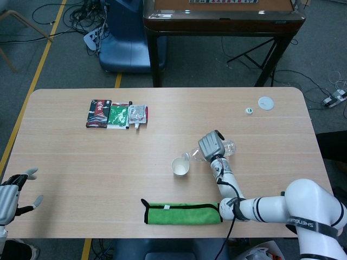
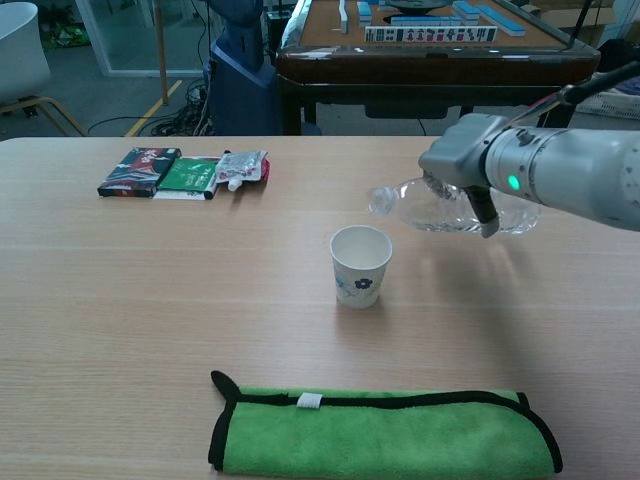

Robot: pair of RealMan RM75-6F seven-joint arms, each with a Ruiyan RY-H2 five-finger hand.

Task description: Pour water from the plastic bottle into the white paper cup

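Note:
My right hand grips a clear plastic bottle, uncapped and tipped nearly level, its mouth pointing left. The mouth hangs just above and to the right of the white paper cup, which stands upright mid-table. No stream of water shows in either view. My left hand hovers at the table's near left edge, fingers apart, holding nothing.
A folded green cloth lies in front of the cup. Snack packets sit at the back left. A small bottle cap and a white disc lie at the far right.

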